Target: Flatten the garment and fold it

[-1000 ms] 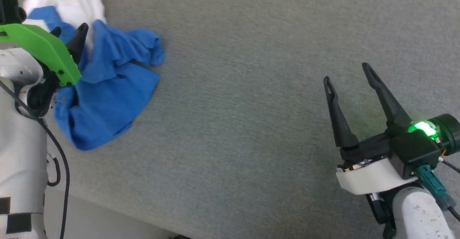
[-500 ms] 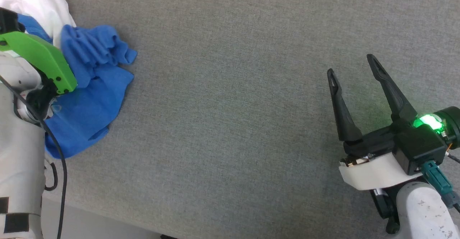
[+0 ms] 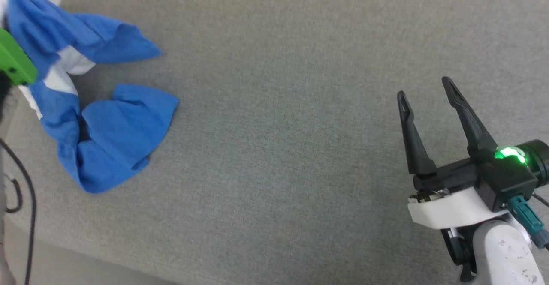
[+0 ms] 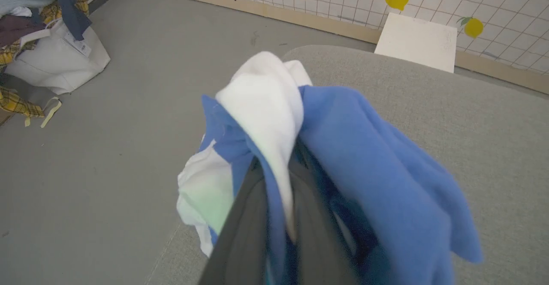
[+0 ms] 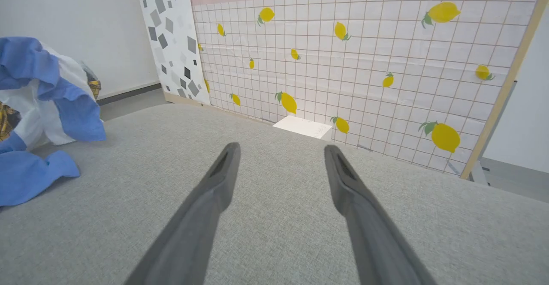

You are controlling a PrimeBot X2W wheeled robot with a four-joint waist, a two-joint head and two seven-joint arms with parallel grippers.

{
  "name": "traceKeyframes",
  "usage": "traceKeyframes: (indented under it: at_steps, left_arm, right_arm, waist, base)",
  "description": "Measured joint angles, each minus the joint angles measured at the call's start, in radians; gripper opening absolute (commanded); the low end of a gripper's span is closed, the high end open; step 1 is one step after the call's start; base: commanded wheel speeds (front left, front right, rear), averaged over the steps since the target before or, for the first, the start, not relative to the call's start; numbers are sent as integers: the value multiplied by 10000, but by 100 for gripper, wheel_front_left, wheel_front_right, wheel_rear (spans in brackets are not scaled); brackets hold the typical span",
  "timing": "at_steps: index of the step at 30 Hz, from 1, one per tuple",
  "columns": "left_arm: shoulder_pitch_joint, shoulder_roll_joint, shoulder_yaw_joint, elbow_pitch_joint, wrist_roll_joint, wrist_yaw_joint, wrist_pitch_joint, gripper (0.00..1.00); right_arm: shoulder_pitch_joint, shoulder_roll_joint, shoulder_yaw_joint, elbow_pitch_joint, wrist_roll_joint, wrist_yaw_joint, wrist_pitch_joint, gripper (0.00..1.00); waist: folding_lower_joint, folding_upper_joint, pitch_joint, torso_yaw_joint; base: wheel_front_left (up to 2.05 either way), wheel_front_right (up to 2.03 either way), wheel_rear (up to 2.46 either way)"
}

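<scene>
We logged soft white-bodied, blue-sleeved cotton shirt (image 3: 116, 130) bunched at far left of grey cloth-covered tabletop (image 3: 279, 148), upper part lifted. Our left gripper (image 4: 279, 169) clenched on its white fold; right gripper (image 3: 423, 87) splayed, empty, well apart rightward. Left arm nearer; blue sleeves lay toward right gripper.

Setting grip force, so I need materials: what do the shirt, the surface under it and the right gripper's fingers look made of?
The garment looks like soft matte knit, probably cotton: it crumples in loose folds. The surface is grey woven-looking fabric with fine texture. The fingers of the right gripper look dark, matte, rigid, likely plastic.
</scene>
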Motion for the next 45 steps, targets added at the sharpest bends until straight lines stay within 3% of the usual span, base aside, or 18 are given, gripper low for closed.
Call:
traceKeyframes:
  at_steps: [11,20,29,39,45]
  left_arm:
    - [-753,222,-460,-1183,476,10,-205,0]
    - [-1897,-238,-934,-3045,527,134,244,0]
    - [-3396,-1616,-1804,-4583,320,291,943,0]
    - [-4379,-3490,-2353,-4592,-349,757,1120,0]
    - [-4547,-4328,-2610,-4383,-988,1011,1156,0]
  right_arm:
    - [770,27,-731,462,763,0,-447,100]
    - [1290,29,-1035,828,1335,0,-752,100]
    - [1684,33,-1335,1068,1666,0,-934,100]
    - [1883,33,-1720,1206,1879,0,-1024,100]
    - [1954,31,-1981,1220,1958,0,-1051,100]
  waist:
    - [0,0,-1630,-203]
    - [0,0,-2907,-481]
    - [-1,1,-3844,-887]
    - [0,1,-4379,-1641]
    - [0,1,-4488,-2187]
  base:
    - [0,0,0]
    - [0,0,0]
    - [0,0,0]
    - [0,0,0]
    - [0,0,0]
